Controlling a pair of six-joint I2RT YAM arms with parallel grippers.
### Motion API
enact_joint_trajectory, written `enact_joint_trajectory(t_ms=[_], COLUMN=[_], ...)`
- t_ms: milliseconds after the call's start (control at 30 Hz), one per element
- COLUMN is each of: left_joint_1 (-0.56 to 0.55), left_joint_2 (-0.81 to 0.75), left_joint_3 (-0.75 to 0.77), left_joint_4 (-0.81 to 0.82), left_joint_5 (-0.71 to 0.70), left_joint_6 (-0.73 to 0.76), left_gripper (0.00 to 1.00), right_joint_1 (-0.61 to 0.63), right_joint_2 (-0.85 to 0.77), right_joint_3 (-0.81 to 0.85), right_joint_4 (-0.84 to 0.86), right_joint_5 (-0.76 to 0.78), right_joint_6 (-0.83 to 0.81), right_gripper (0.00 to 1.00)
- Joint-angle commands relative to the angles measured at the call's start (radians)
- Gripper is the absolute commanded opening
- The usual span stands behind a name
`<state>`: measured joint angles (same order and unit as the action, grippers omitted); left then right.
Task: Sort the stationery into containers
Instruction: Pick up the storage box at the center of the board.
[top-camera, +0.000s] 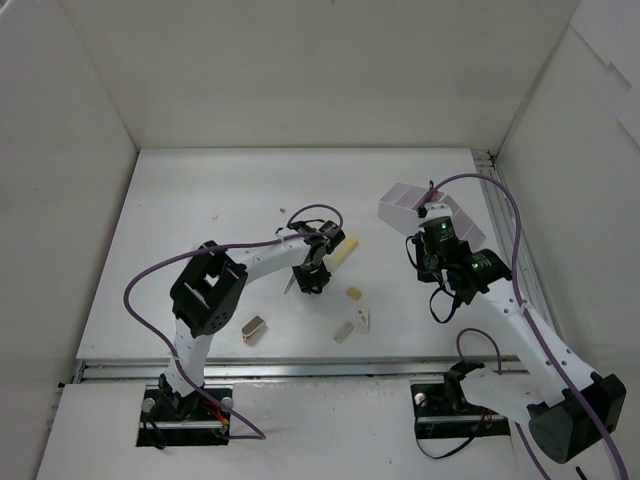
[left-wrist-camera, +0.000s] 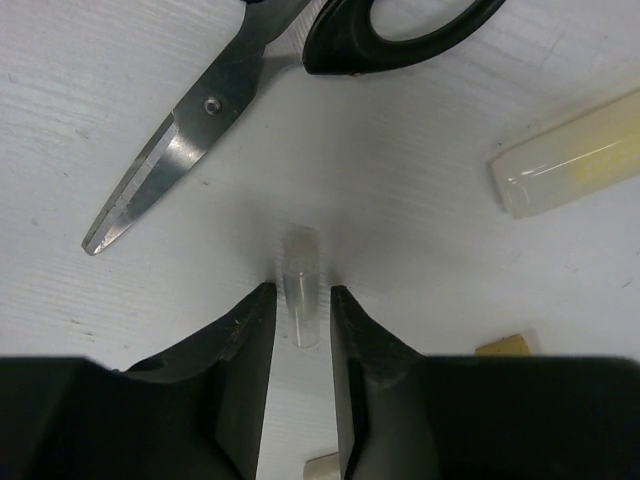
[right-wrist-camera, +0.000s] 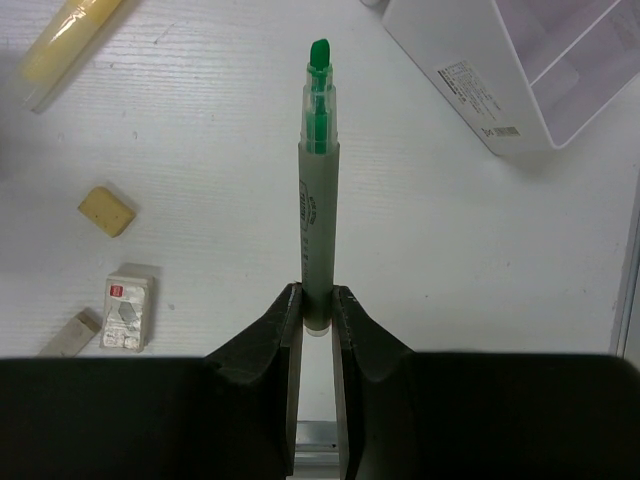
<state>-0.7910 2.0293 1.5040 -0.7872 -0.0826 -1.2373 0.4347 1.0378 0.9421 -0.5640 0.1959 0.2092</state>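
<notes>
In the left wrist view my left gripper (left-wrist-camera: 302, 292) is low over the table. Its jaws stand slightly apart on either side of a small clear marker cap (left-wrist-camera: 300, 280), with thin gaps on both sides. Black-handled scissors (left-wrist-camera: 190, 140) lie just beyond it, and a yellow marker (left-wrist-camera: 570, 160) lies to the right. My right gripper (right-wrist-camera: 317, 295) is shut on the rear end of a pale-green marker (right-wrist-camera: 318, 200), held above the table with its green tip bare. The white divided tray (right-wrist-camera: 520, 80) is ahead to the right, and also shows in the top view (top-camera: 405, 205).
Beige erasers (top-camera: 354, 293) (top-camera: 343, 333) and a wrapped eraser (top-camera: 360, 319) lie between the arms. A small metallic block (top-camera: 253, 329) lies near the front left. White walls enclose the table, and a metal rail (top-camera: 505, 250) runs along the right edge.
</notes>
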Motion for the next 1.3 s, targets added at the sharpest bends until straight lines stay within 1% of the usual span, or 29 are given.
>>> enact_joint_trajectory(t_ms=[0, 67, 100, 133, 233, 333, 367, 433, 467, 500, 567, 633, 667, 733, 767, 833, 967, 1133, 1267], left_joint_1=[-0.007, -0.007, -0.007, -0.007, 0.006, 0.036, 0.064, 0.082, 0.091, 0.105, 0.105, 0.115, 0.115, 0.115, 0.115, 0.115, 0.115, 0.115, 0.105], left_joint_2=[-0.026, -0.024, -0.024, -0.027, -0.043, -0.095, -0.137, -0.182, -0.229, -0.251, -0.311, -0.343, -0.374, -0.405, -0.437, -0.463, -0.536, -0.586, -0.604], left_joint_3=[0.016, 0.016, 0.016, 0.015, 0.022, 0.032, 0.035, 0.041, 0.045, 0.050, 0.074, 0.103, 0.111, 0.107, 0.101, 0.093, 0.035, -0.010, -0.044], left_joint_4=[0.012, 0.013, 0.009, 0.012, 0.016, 0.031, 0.040, 0.081, 0.095, 0.129, 0.138, 0.189, 0.206, 0.276, 0.298, 0.354, 0.445, 0.470, 0.506], left_joint_5=[-0.009, -0.014, -0.016, -0.014, -0.028, -0.068, -0.078, -0.097, -0.103, -0.108, -0.127, -0.135, -0.134, -0.114, -0.106, -0.082, -0.043, -0.049, -0.033], left_joint_6=[-0.005, -0.005, -0.002, 0.002, 0.030, 0.056, 0.088, 0.134, 0.178, 0.205, 0.243, 0.286, 0.323, 0.354, 0.361, 0.386, 0.409, 0.411, 0.406], left_gripper=[0.21, 0.20, 0.17, 0.10, 0.00, 0.00, 0.00, 0.00, 0.00, 0.00, 0.00, 0.00, 0.00, 0.00, 0.00, 0.00, 0.00, 0.00, 0.00], right_joint_1=[0.010, 0.013, 0.019, 0.024, 0.039, 0.068, 0.082, 0.102, 0.114, 0.130, 0.148, 0.154, 0.157, 0.160, 0.173, 0.183, 0.199, 0.203, 0.228], right_joint_2=[-0.002, -0.002, -0.002, -0.004, -0.019, -0.045, -0.061, -0.076, -0.094, -0.104, -0.131, -0.139, -0.134, -0.118, -0.096, -0.073, 0.004, 0.083, 0.137], right_joint_3=[0.007, 0.006, 0.006, 0.007, 0.012, 0.017, 0.014, 0.004, 0.000, -0.006, -0.032, -0.055, -0.057, -0.055, -0.055, -0.051, -0.003, 0.030, 0.078], right_joint_4=[0.016, 0.018, 0.018, 0.019, 0.023, 0.026, 0.030, 0.041, 0.052, 0.073, 0.114, 0.177, 0.200, 0.277, 0.303, 0.367, 0.392, 0.440, 0.481], right_joint_5=[0.039, 0.036, 0.030, 0.024, -0.030, -0.107, -0.180, -0.287, -0.378, -0.419, -0.476, -0.550, -0.628, -0.725, -0.768, -0.789, -0.751, -0.717, -0.695], right_joint_6=[0.010, 0.009, 0.007, 0.002, -0.030, -0.105, -0.146, -0.189, -0.233, -0.249, -0.246, -0.238, -0.222, -0.214, -0.156, -0.131, -0.079, -0.030, -0.033], right_gripper=[0.00, 0.00, 0.00, 0.00, 0.00, 0.00, 0.00, 0.00, 0.00, 0.00, 0.00, 0.00, 0.00, 0.00, 0.00, 0.00, 0.00, 0.00, 0.00])
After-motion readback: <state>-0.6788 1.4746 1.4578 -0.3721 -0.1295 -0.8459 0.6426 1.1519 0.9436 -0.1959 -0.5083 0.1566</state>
